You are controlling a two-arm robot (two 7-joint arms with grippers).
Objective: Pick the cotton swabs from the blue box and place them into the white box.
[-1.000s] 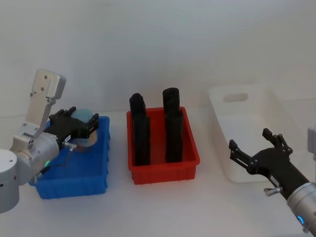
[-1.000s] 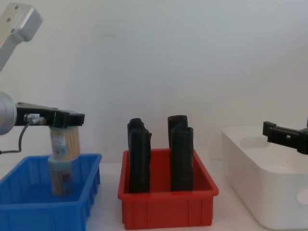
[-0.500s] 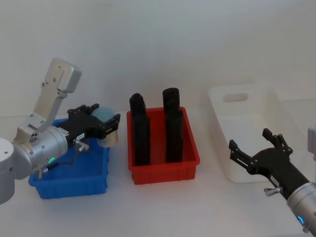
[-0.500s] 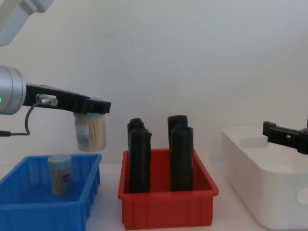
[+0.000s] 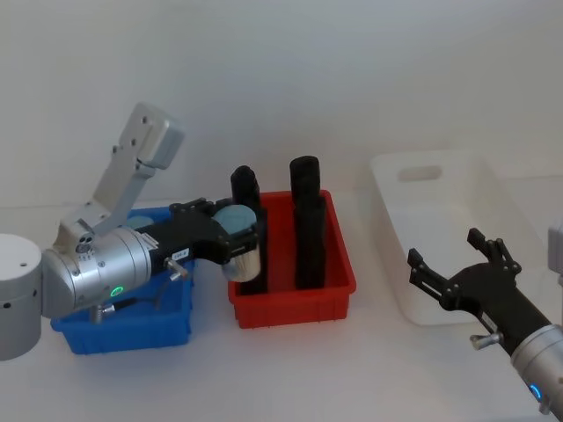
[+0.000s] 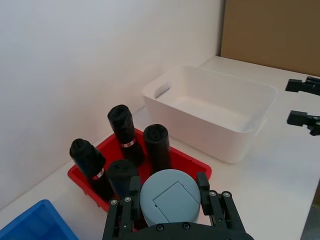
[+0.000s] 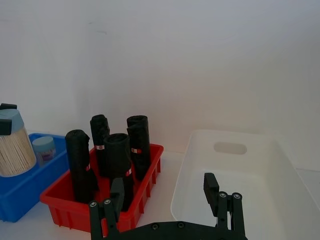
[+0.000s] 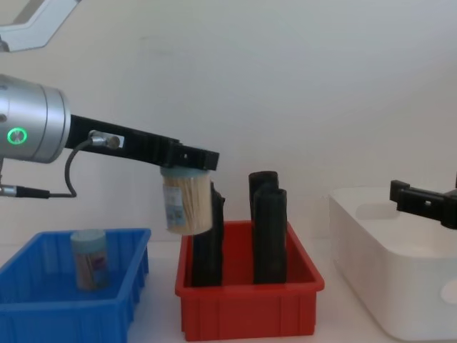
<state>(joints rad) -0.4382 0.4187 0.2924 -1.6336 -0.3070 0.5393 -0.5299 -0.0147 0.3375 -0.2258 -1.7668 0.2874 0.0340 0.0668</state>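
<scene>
Chest view has the left gripper (image 8: 187,163) clamped on the pale blue lid of one tub of cotton swabs (image 8: 187,205), which hangs upright beneath the fingers, clear of every bin. Directly below and just beyond this gripper are the near-left corner of the red bin (image 8: 250,312) and its tall black upright objects (image 8: 270,230). The tub sits level with their tops and close beside the nearest one, though I cannot tell whether they touch. The blue box (image 8: 43,314) lies back behind the gripper, toward the arm's own base, and a second tub (image 8: 89,259) stands upright inside it. The white box (image 8: 382,275) is well ahead of the gripper, past the far side of the red bin. From the left wrist view, nothing lies in it.

The right gripper (image 5: 444,247) hangs over the near edge of the white box with its fingers spread apart and nothing between them.

My judgement is that the task is in its early part. One tub is lifted out and partway across, none is delivered, and the tub in the blue box is not yet fetched. The carry across the red bin and the release into the white box are left for the first tub.
</scene>
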